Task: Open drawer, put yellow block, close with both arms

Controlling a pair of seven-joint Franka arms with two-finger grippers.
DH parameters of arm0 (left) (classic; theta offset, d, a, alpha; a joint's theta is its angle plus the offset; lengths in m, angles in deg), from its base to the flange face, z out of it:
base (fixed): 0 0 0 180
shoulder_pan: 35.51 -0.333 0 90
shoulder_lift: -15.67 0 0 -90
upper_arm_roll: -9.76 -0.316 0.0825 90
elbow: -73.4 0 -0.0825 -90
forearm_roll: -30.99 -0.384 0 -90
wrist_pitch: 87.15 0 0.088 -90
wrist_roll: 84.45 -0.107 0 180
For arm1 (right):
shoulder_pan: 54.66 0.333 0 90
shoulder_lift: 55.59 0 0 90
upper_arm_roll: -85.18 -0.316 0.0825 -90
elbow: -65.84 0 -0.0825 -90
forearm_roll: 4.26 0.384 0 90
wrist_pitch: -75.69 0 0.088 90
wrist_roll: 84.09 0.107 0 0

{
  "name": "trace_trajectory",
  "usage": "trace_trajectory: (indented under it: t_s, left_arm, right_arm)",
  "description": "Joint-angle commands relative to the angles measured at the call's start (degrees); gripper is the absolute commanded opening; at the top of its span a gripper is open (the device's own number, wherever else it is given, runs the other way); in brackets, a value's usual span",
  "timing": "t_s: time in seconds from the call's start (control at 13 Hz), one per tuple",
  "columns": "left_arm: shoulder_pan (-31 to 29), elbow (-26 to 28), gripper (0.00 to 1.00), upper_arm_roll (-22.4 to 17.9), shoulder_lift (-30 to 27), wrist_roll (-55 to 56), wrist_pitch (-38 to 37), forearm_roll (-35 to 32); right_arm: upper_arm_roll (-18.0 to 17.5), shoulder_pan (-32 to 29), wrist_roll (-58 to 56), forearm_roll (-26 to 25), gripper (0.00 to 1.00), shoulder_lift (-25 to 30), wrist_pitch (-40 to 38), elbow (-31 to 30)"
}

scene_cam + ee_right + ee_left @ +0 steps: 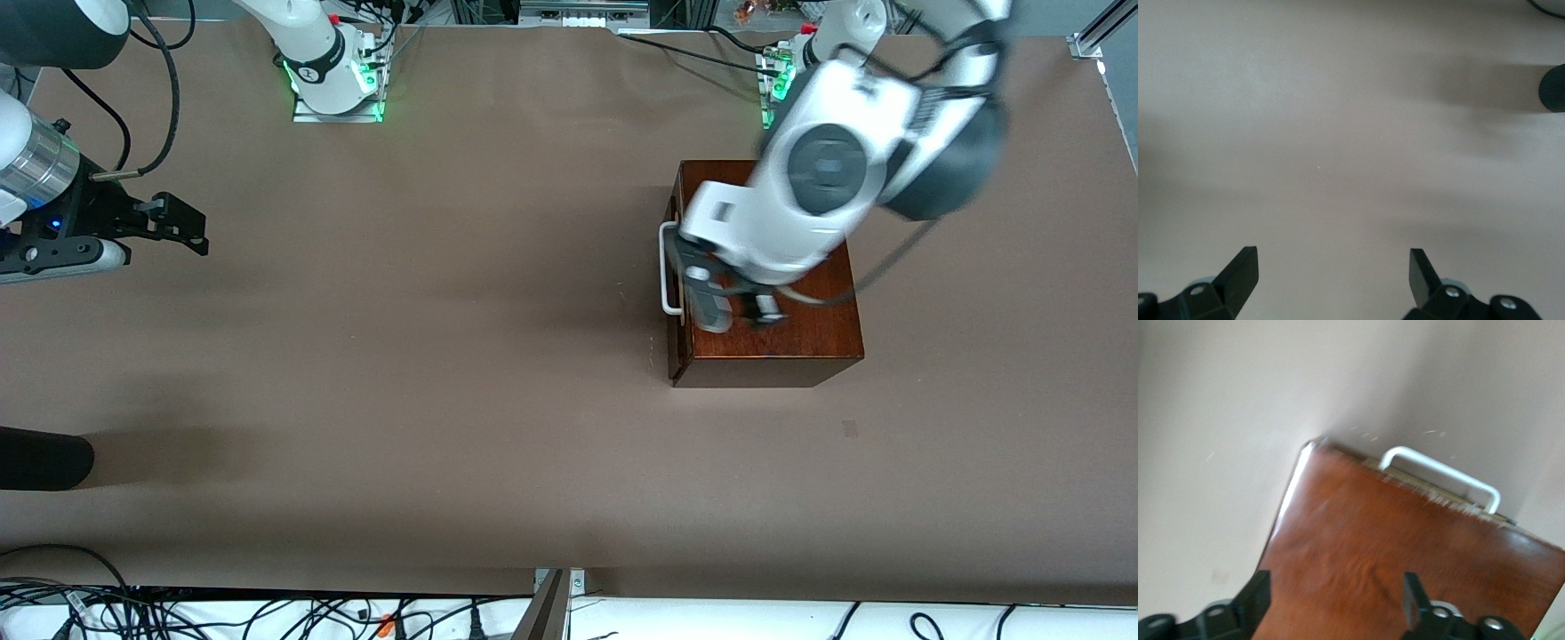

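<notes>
The dark reddish-brown wooden box stands toward the left arm's end of the table. Its drawer looks pushed in, with the white bar handle facing the right arm's end. My left gripper hovers over the box top near the handle edge. In the left wrist view the left gripper is open above the box top, nothing between its fingers, and the handle shows past the top's edge. My right gripper waits open over bare table at the right arm's end; its wrist view shows tabletop and a dark rounded object at the edge. The yellow block is out of view.
A dark rounded object pokes in at the table's edge at the right arm's end, nearer the camera than the right gripper; it shows as a dark shape in the right wrist view. Cables run below the table's front edge.
</notes>
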Motion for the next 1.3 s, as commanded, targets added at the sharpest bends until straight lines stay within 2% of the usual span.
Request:
trace_trajectory:
  t_s: [0.0, 0.15, 0.38, 0.54, 0.69, 0.84, 0.92, 1.0, 1.07, 1.23]
  left_arm:
    - [-2.2, 0.2, 1.00, 0.1, -3.5, 6.2, -1.3, -1.9]
    - [-3.2, 0.2, 1.00, -0.3, -4.8, 10.6, -1.2, -3.7]
    - [-5.2, -0.8, 1.00, -2.0, -7.0, 26.3, -0.9, -3.3]
    - [-9.7, 0.6, 1.00, -1.4, -8.8, 37.5, 0.0, -2.5]
    - [-15.9, 7.5, 1.00, 0.6, -14.0, 38.8, 1.3, 0.1]
    - [-23.9, 16.0, 1.00, 6.3, -19.5, 38.8, 3.2, 0.0]
    - [-25.6, 20.3, 1.00, 8.5, -22.3, 39.1, 5.5, -0.6]
    - [-26.4, 23.3, 1.00, 8.6, -25.2, 39.0, 6.7, -0.5]
    - [-26.7, 25.4, 1.00, 8.8, -26.9, 38.8, 6.7, -0.5]
    - [-26.4, 24.9, 1.00, 9.2, -26.8, 39.4, 5.0, -0.6]
  right_arm:
    - [-0.2, -0.3, 0.7, 0.9, 1.00, -0.1, -0.3, 0.9]
    - [-0.2, -0.3, 0.7, 0.9, 1.00, -0.1, -0.3, 0.9]
    - [-0.2, -0.3, 0.7, 0.9, 1.00, -0.1, -0.4, 0.9]
    - [-0.2, -0.3, 0.7, 0.9, 1.00, -0.1, -0.4, 0.9]
    - [-0.2, -0.3, 0.7, 0.9, 1.00, -0.1, -0.3, 0.9]
    - [-0.2, -0.3, 0.7, 1.0, 1.00, -0.1, -0.4, 0.9]
    - [-0.2, -0.3, 0.7, 0.9, 1.00, -0.1, -0.4, 0.9]
    - [-0.2, -0.3, 0.7, 1.0, 1.00, -0.1, -0.4, 0.9]
    - [-0.2, -0.3, 0.7, 1.0, 1.00, -0.1, -0.4, 0.9]
    - [-0.2, -0.3, 0.7, 1.0, 1.00, -0.1, -0.4, 0.9]
